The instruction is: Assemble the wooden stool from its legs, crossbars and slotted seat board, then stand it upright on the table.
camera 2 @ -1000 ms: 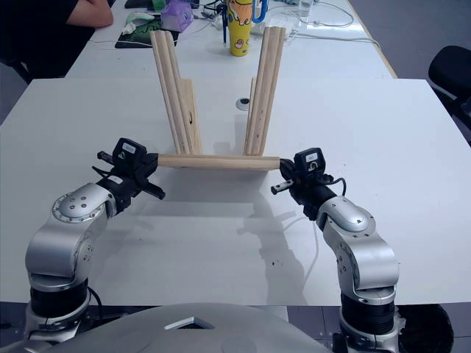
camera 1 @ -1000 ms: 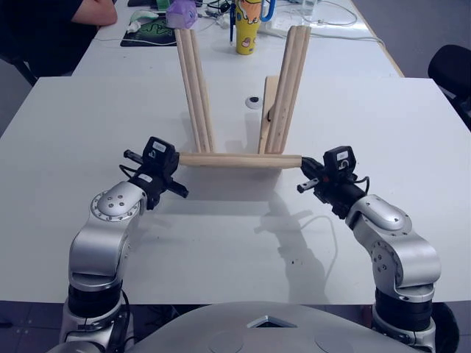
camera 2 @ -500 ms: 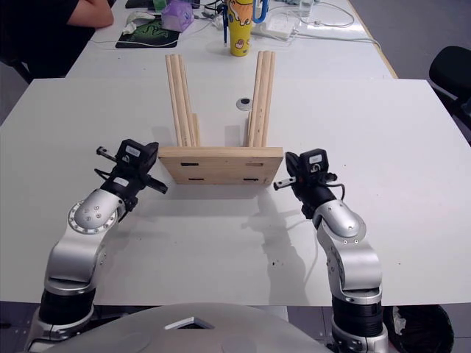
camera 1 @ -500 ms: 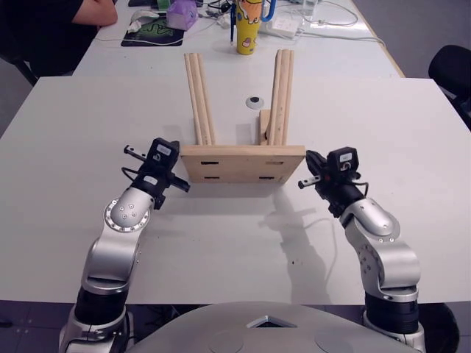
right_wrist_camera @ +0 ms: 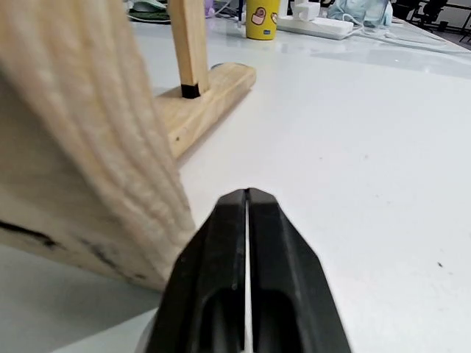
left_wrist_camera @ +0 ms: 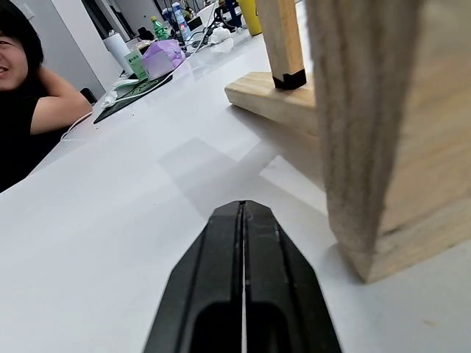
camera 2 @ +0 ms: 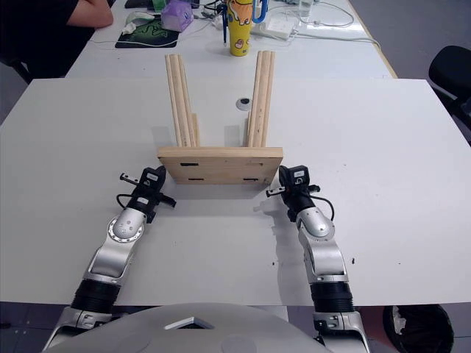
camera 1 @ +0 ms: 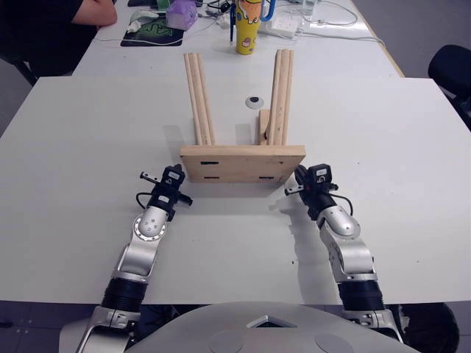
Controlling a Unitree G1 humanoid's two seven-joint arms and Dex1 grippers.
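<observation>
Now the stool (camera 1: 242,163) is lying on its side in the middle of the frame. Its slotted seat board is standing on one long edge and facing the camera, and its legs (camera 1: 199,95) are running away along the counter (camera 1: 88,147) toward the top of the frame. A second ago the board was showing as a thin strip with the legs pointing up. Since then it has been tipped a quarter turn, and over the last half second it has been resting where it is.

Both arms have been pulling back toward the bottom of the frame. The left hand (camera 1: 169,188) is sitting just beside the board's lower left corner, and the right hand (camera 1: 295,184) is just beside the lower right corner. Each has its fingers pressed together with nothing between them, and neither appears to be touching the wood.

The frame looks assembled, with the legs seated in the board, so the fitting work seems finished. The stool is not yet standing on its feet, and one more quarter turn is probably what is remaining. For that the hands will need a fresh hold on the board's ends, and the main risk is the stool sliding along the counter or toppling sideways as it rotates.
</observation>
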